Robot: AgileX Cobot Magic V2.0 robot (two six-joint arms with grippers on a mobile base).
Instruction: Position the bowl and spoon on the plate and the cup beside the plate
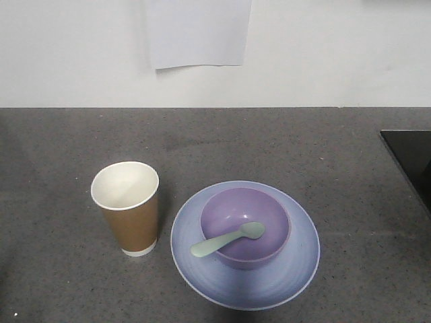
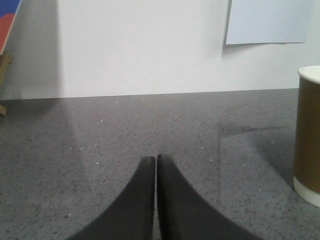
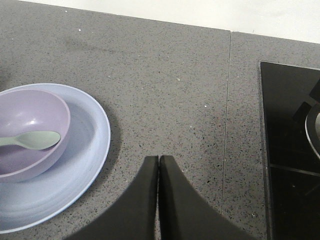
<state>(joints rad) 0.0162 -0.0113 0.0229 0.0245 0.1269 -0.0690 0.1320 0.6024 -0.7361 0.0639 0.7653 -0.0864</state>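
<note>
The periwinkle plate (image 1: 296, 269) lies on the grey counter, with the lavender bowl (image 1: 239, 208) standing on it. A mint-green spoon (image 1: 227, 240) rests across the bowl's front rim, its head inside. The brown paper cup (image 1: 128, 210) stands upright just left of the plate. In the right wrist view the plate (image 3: 87, 145), bowl (image 3: 30, 117) and spoon (image 3: 32, 140) sit at the left, and my right gripper (image 3: 158, 158) is shut and empty over bare counter to their right. My left gripper (image 2: 155, 157) is shut and empty, with the cup (image 2: 307, 132) at the right edge.
A black cooktop (image 1: 411, 158) is set into the counter at the right, also visible in the right wrist view as the cooktop (image 3: 290, 150). A white wall with a paper sheet (image 1: 197, 32) backs the counter. A red and blue object (image 2: 7, 20) shows at far left.
</note>
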